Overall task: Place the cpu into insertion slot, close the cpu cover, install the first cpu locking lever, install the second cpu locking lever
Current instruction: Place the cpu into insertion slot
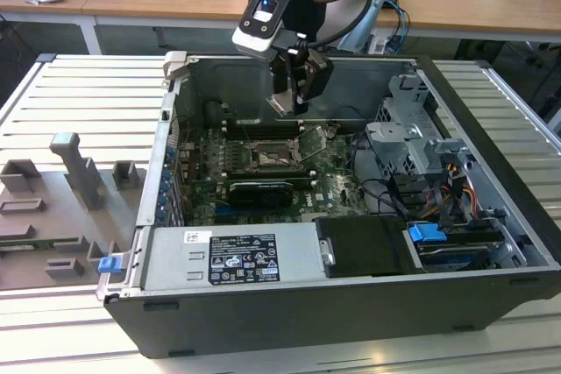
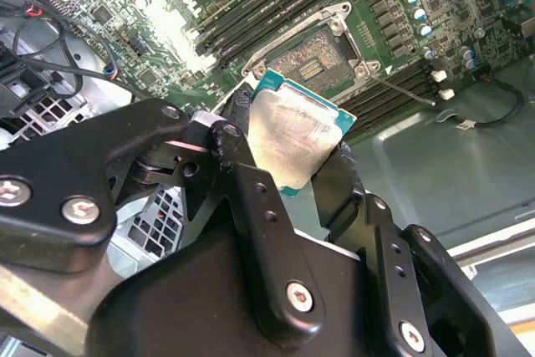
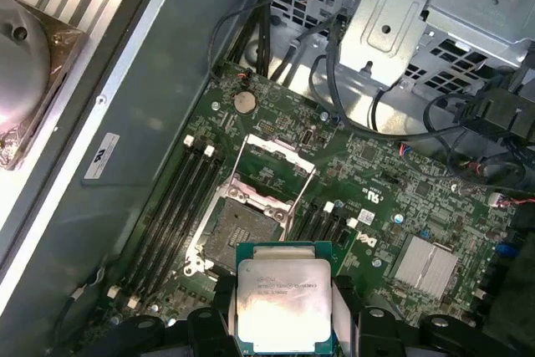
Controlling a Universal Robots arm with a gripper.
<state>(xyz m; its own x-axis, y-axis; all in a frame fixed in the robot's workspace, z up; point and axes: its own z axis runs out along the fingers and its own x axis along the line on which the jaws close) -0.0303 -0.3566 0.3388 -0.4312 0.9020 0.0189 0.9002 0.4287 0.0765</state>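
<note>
My gripper (image 1: 290,104) hangs inside the open computer case, a short way above the green circuit board. It is shut on the cpu (image 3: 282,298), a flat square chip with a pale silver top held by two opposite edges between the black fingers (image 2: 242,156). The insertion slot (image 3: 242,237) lies open just beyond the chip, its dark centre bare; in the second wrist view the insertion slot (image 2: 322,56) sits past the chip's far corner. The cpu cover (image 3: 261,199), a silver frame with a square window, stands swung up from the slot. In the exterior view the slot (image 1: 267,157) is below the gripper.
Long black memory slots (image 3: 171,206) run along both sides of the socket. A thin metal lever (image 2: 401,89) stands off beside it. A metal drive cage (image 1: 412,129) with cables fills the case toward the exterior view's right, a power supply (image 1: 237,256) the front. Grey fixtures (image 1: 79,172) sit outside.
</note>
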